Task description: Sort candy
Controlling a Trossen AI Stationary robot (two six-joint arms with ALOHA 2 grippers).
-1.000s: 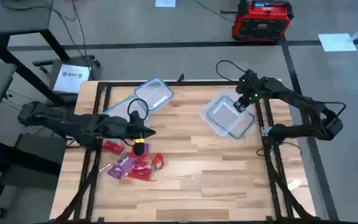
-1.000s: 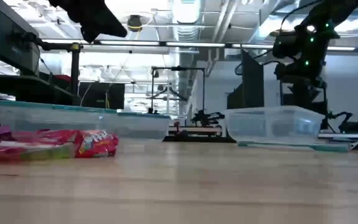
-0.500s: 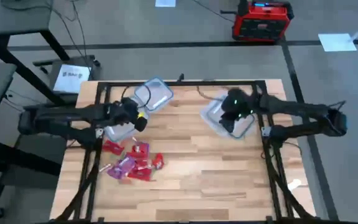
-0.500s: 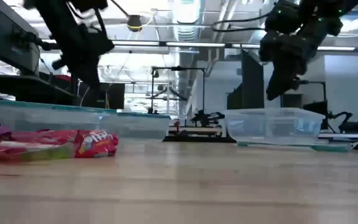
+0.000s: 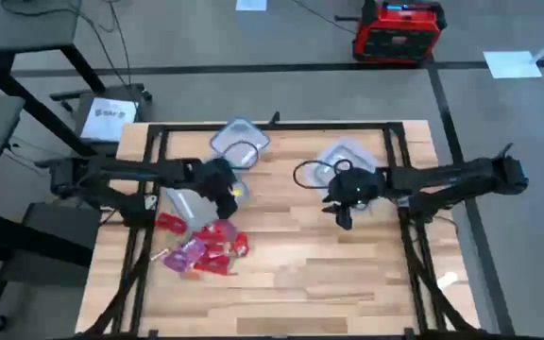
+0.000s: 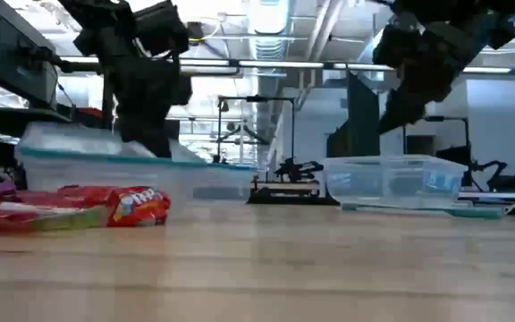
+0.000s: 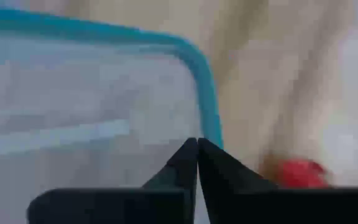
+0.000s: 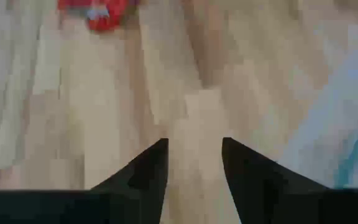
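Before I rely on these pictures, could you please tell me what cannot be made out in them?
- Candy count and individual colours: too small in the high view; piled and cut off by the picture's edge in the low view.
- Contents of the tub under the left end effector: walls blur it in the low view; the arm covers it from above.
- Contents of the right tub: the high view is partly blocked by the right end effector.

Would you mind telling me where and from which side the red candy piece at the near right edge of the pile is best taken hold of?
Probably from straight above, across its narrow middle. The red candy piece lies flat at the pile's outer edge with bare table on its right, so one finger lands there freely. The right tool is open with nothing between its fingers, but hangs farther from that piece than the left one.
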